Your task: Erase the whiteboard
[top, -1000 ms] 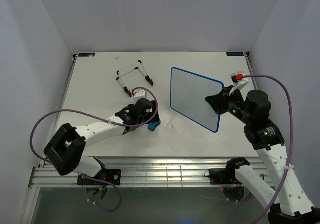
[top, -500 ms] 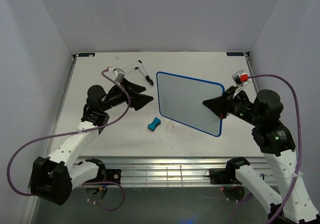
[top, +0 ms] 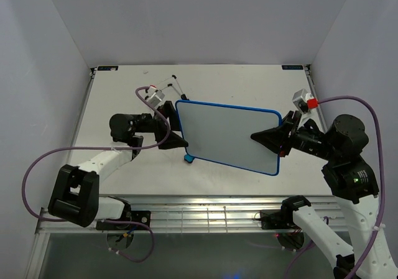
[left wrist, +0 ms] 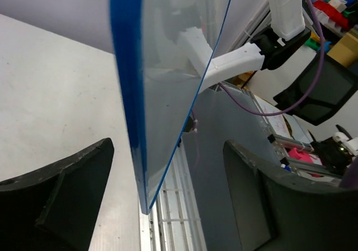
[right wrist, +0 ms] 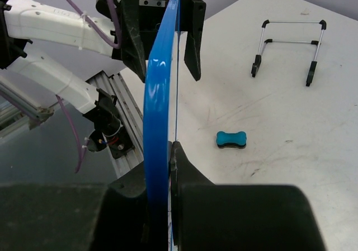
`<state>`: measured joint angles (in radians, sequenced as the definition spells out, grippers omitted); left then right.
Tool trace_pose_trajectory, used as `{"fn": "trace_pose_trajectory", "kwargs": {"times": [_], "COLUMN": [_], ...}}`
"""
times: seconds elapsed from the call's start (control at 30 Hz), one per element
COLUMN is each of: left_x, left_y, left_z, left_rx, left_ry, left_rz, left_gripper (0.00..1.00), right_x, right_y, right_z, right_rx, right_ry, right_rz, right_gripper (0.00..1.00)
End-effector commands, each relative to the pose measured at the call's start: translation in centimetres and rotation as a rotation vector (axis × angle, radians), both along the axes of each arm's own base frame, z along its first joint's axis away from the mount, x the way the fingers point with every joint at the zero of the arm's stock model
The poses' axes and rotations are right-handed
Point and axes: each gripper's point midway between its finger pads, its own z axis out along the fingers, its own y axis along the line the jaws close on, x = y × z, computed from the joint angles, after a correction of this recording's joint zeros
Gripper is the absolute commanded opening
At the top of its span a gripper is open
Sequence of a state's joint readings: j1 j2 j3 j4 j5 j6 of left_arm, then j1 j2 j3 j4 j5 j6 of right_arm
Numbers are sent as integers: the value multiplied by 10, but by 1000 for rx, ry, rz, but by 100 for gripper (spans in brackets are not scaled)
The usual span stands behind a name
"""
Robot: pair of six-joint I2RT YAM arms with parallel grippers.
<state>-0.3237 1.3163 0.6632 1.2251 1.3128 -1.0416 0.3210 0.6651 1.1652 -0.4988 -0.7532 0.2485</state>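
Whiteboard point(top: 227, 137) further left, seemingly free of writing

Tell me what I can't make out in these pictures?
- Top view: the eraser is mostly hidden under a corner of the whiteboard.
- Top view: the wire stand is partly covered by the left arm.
- Both wrist views: the whiteboard shows edge-on, so its faces cannot be read.

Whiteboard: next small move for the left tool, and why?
Probably close the left tool on the left edge of the whiteboard: its open fingers straddle that edge, while the right tool is shut on the opposite edge, holding it up.
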Motion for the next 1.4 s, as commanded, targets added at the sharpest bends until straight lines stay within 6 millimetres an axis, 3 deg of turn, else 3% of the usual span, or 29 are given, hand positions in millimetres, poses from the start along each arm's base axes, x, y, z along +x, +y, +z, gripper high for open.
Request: {"fn": "trace_pose_trajectory", "kwargs": {"times": [0.0,0.07,0.3,0.37,0.43,0.47,0.53,0.57,0.77,0.8,0.83,0.87,0.93,0.97,1.03,1.2,1.23,1.3,1.33,1.37], "left_x": [-24,-24,-23,-26,-29,-31,-33,-36,-46,-49,-49,-47,-33,-26,-6,27,39,59,72,88], "left_y": [7,7,7,8,9,9,10,11,14,15,15,15,13,12,10,9,8,9,10,15], "left_z": [22,24,38,45,48,49,49,49,48,51,54,56,62,63,62,61,53,58,45,52], "left_rx": [-42,-42,-60,-67,-70,-70,-69,-69,-82,-94,-105,-114,-130,-133,-134,-153,-124,-123,-79,-89], "left_ry": [-216,-216,-231,-262,-279,-287,-292,-295,-331,-345,-347,-345,-294,-277,-196,-151,-85,-84,-85,-103], "left_rz": [-76,-77,-75,-75,-75,-77,-79,-80,-77,-70,-62,-51,-16,2,51,184,222,334,396,498], "left_gripper": [87,76,65,56,44,30,16,1,0,0,0,0,0,0,0,0,0,0,0,0], "right_x": [-13,-17,-31,-33,-33,-32,-32,-32,-22,-19,-12,-8,10,18,42,71,79,82,83,80], "right_y": [2,2,5,6,6,5,4,4,4,4,2,0,-8,-12,-31,-70,-86,-112,-125,-148], "right_z": [35,35,39,39,39,41,43,45,43,42,41,40,35,33,23,1,-2,-9,-10,-11], "right_rx": [36,35,39,42,44,46,50,50,51,49,48,46,36,23,-16,-126,-149,-194,-210,-233], "right_ry": [-156,-165,-170,-166,-160,-164,-169,-172,-151,-148,-145,-145,-126,-128,-103,-53,-45,-16,-8,2], "right_rz": [61,76,151,162,159,150,142,141,106,92,52,29,-87,-137,-307,-578,-676,-820,-888,-1006], "right_gripper": [8,8,8,8,8,8,8,8,9,16,28,55,79,98,90,90,90,90,90,90]}}
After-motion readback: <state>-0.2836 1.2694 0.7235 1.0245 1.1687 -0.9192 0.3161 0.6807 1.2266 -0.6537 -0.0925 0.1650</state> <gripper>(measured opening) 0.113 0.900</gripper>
